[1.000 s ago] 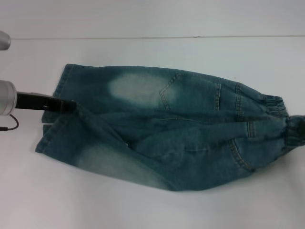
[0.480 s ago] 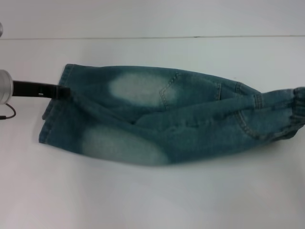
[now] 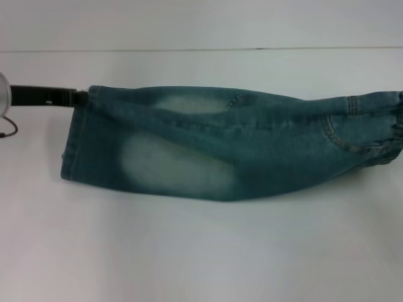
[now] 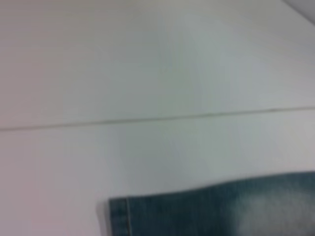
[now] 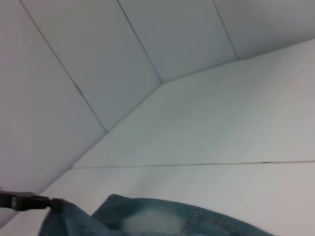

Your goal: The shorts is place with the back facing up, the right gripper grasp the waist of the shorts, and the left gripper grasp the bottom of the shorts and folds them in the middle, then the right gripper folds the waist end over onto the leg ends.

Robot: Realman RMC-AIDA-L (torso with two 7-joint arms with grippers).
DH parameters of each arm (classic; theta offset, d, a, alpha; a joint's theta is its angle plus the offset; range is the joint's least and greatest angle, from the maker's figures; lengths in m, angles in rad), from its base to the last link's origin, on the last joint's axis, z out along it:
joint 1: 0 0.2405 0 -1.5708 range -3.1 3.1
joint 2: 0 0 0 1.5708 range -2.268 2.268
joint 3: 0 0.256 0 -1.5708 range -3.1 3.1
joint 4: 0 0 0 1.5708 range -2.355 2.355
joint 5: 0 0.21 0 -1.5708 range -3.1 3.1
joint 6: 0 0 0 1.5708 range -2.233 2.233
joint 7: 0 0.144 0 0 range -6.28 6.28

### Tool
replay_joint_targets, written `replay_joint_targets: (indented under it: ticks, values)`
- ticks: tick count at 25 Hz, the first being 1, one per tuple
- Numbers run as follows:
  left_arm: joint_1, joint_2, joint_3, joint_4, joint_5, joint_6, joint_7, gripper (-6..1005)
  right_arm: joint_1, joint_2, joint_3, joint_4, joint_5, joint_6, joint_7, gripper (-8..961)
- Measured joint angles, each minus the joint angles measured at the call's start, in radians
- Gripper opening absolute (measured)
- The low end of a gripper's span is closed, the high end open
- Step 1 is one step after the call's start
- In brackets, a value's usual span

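Left claw (image 3: 80,99), black, pinching hem corner of blue-green denim shorts (image 3: 227,148) at frame's left; long axis left-right; right claw unseen.

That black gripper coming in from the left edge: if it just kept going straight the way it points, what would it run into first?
The left gripper points toward the robot's right, and its tip is already at the far corner of the hem of the shorts. Going straight on, it would meet that denim first, though height above the white table is hard to judge.
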Motion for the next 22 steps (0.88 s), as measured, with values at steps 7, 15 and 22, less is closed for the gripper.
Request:
replay_joint_targets:
  ticks: [7, 15, 22]
  values:
    - [-0.015, 0.001, 0.002, -0.009, -0.019, -0.041, -0.002, 41, 0.008, -0.003, -0.045, -0.004, -0.002, 0.085, 0.027, 45]
    - [-0.043, -0.01, 0.009, -0.035, -0.02, -0.074, -0.003, 41, 0.032, -0.005, -0.109, -0.004, -0.003, 0.164, 0.05, 45]
    - [-0.053, -0.02, 0.009, -0.037, -0.021, -0.095, -0.003, 41, 0.056, -0.012, -0.124, -0.004, -0.003, 0.21, 0.055, 45]
